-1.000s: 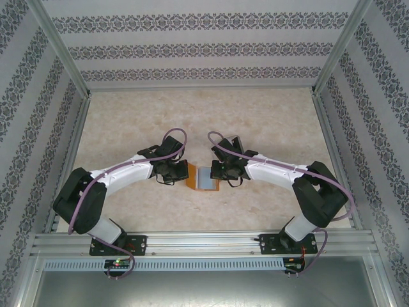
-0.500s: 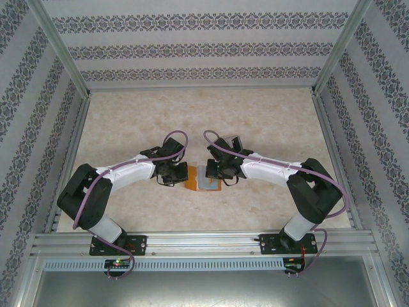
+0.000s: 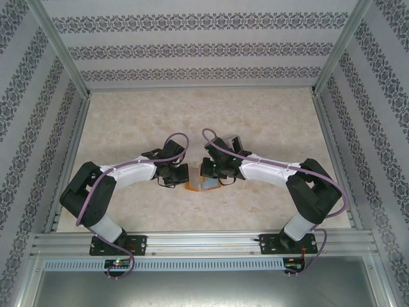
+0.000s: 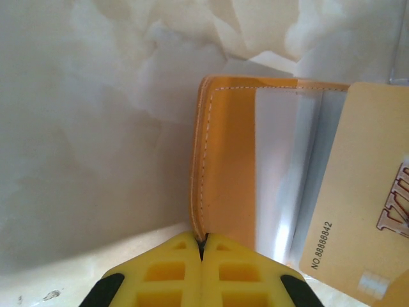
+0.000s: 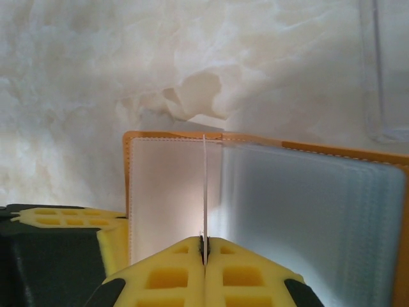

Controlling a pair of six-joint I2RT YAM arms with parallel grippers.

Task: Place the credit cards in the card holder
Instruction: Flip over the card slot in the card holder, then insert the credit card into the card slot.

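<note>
The left claw pinched the orange edge of the holder, a card held up just right of it; the right claw clenched, on that card

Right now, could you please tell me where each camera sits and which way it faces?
Top external: above and behind the bases, looking down on the table; both arms show, meeting at the card holder.
Left wrist: looks along the left claw, shut on the card holder's orange edge, credit card at right.
Right wrist: looks along the right claw, shut on a credit card.
Shared: all three see the card holder.
</note>
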